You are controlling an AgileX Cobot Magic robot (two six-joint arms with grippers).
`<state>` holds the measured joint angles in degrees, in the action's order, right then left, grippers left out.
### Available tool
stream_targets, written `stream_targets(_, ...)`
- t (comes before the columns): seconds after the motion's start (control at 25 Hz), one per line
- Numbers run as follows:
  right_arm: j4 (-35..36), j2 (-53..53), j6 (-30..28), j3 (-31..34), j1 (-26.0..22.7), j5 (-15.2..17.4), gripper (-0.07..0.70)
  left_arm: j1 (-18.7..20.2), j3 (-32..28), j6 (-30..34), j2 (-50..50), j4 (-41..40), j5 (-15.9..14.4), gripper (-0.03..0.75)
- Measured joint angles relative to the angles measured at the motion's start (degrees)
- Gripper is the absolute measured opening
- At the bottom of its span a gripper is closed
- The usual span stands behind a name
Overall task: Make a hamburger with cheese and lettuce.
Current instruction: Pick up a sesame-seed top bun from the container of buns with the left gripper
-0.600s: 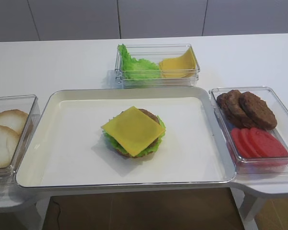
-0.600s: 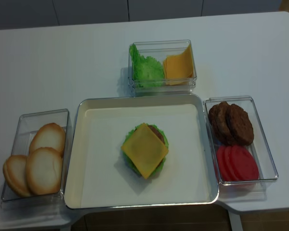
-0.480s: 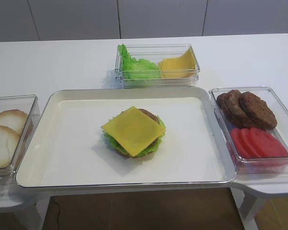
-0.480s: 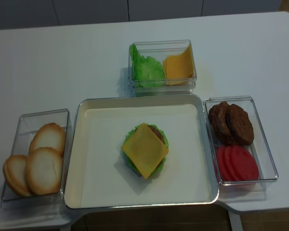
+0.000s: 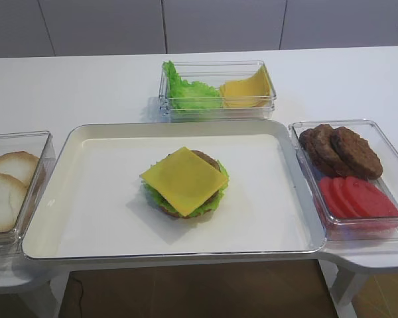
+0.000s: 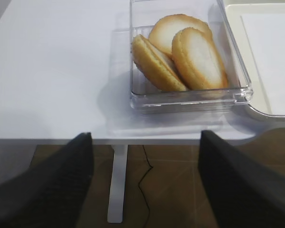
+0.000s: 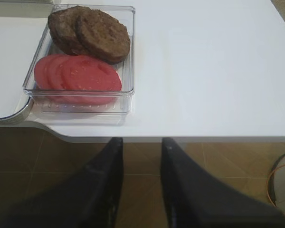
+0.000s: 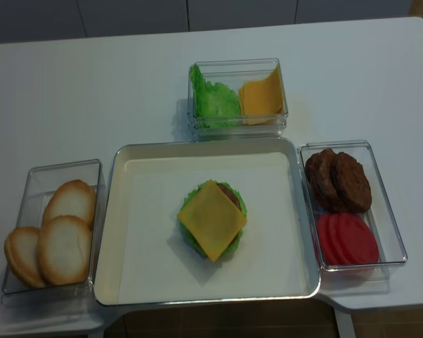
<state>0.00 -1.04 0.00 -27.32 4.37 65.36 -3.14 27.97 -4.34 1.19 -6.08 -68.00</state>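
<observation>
The white table (image 8: 77,84) fills both overhead views, with pale cabinet fronts behind it and brown floor tile under its near edge. On it sits the big cream tray (image 5: 99,199), and near the tray's middle stands the hamburger (image 5: 185,183), open-topped: the cheese (image 5: 184,180) lies as the top layer, its corners jutting past the round stack, with the lettuce (image 5: 212,202) frilling out beneath it and a sliver of brown patty showing at the far edge.

Neither overhead view shows my grippers; only the wrist views do. My left gripper (image 6: 145,180) hangs off the near table edge with its fingers (image 6: 47,185) spread wide, facing the clear box of bun halves (image 6: 180,54) just left of the tray. My right gripper (image 7: 141,180) also hangs out past the table edge, its fingers (image 7: 104,190) held narrowly apart and gripping nothing, in front of the box of patties (image 7: 92,31) and tomato slices (image 7: 78,73) just right of the tray.

The far box with loose lettuce leaves (image 8: 213,102) and stacked cheese slices (image 8: 261,95) shows only from overhead.

Compared with half a second ago, nothing on the table has shifted.
</observation>
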Motion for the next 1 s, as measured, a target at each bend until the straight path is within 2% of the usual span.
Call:
stream_targets(0.32,0.0,0.0,0.0,0.0,0.0,0.0,0.228,0.0,0.2,0.0,0.0,0.5,0.0,0.508)
stream_targets(0.44,0.0,0.0,0.3,0.0,0.0,0.0,0.228,0.0,2.7,0.0,0.0,0.7,-0.4,0.494)
stream_targets(0.6,0.0,0.0,0.3,0.0,0.0,0.0,0.228,0.0,7.7,-2.1,-1.5,2.0,-4.3,0.485)
stream_targets(0.84,0.0,0.0,0.3,0.0,0.0,0.0,0.228,0.0,13.6,-9.8,-15.0,2.2,-5.1,0.481)
stream_targets(1.0,0.0,0.0,0.3,0.0,0.0,0.0,0.228,0.0,14.6,-14.2,-25.6,2.2,-4.7,0.459)
